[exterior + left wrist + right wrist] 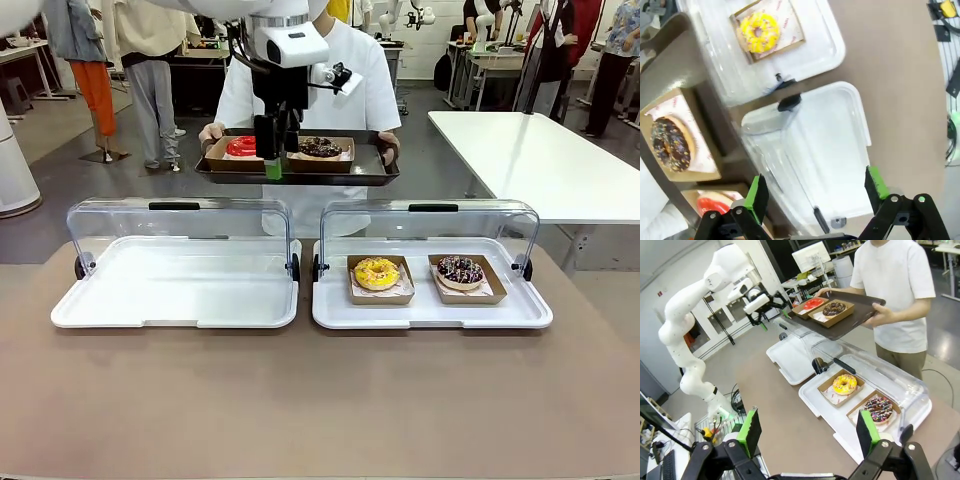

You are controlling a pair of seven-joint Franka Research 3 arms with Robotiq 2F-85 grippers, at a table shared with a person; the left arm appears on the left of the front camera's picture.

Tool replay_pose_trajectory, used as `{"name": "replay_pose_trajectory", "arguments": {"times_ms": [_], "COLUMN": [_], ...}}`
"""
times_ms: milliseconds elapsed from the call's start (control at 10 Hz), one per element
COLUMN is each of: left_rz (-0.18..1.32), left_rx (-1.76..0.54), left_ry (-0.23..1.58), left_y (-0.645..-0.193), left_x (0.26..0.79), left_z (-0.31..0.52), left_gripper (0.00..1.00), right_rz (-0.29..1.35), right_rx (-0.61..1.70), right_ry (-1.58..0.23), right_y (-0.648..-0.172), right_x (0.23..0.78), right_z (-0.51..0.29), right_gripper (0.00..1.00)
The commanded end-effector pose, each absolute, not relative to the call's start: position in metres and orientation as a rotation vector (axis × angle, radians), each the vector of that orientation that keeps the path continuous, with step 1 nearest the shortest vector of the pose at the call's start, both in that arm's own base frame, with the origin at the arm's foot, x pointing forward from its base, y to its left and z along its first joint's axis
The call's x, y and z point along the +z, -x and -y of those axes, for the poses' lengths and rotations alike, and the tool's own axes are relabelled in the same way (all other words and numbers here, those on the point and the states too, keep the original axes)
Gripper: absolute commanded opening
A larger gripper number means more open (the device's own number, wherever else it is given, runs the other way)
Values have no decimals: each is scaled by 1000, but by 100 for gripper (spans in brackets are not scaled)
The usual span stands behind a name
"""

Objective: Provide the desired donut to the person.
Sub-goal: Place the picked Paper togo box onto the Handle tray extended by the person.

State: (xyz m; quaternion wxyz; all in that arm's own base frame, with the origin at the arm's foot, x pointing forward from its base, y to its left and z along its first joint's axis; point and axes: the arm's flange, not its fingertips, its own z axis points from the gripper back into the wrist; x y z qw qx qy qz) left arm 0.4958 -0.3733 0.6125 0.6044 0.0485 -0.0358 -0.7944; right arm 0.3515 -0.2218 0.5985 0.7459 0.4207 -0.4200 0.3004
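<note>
While the person (pixel 345 85) holds a dark tray (pixel 370 172) bearing a red donut (pixel 241 146) and a chocolate donut (pixel 320 147), the left gripper (pixel 272 150) hangs at its near edge; the left wrist view shows its jaws spread, empty. The right wrist view shows the right gripper (pixel 807 432) likewise open above the table, with yellow donut (pixel 845 384) and sprinkled donut (pixel 880 408) in the right case (pixel 840 425)

A brown table (pixel 320 400) holds two white trays with raised clear lids; a white table (pixel 540 160) stands to the right
</note>
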Motion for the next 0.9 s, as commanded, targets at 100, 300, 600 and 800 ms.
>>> {"name": "replay_pose_trajectory", "arguments": {"times_ms": [100,300,600,800], "left_rz": [116,132,234,258], "left_rx": [-1905,-1874,-1741,-1694], "left_ry": [-131,-142,-87,-31], "left_y": [-396,-357,-327,-338], "left_x": [621,614,607,607], "left_z": [304,259,170,137], "left_gripper": [100,100,100,100], "right_rz": [925,925,925,925], "right_rx": [658,658,658,658], "right_ry": [-924,-924,-924,-924], "right_y": [-352,-352,-352,-352], "right_x": [600,600,600,600], "right_z": [221,221,221,221], "right_gripper": [100,100,100,100]}}
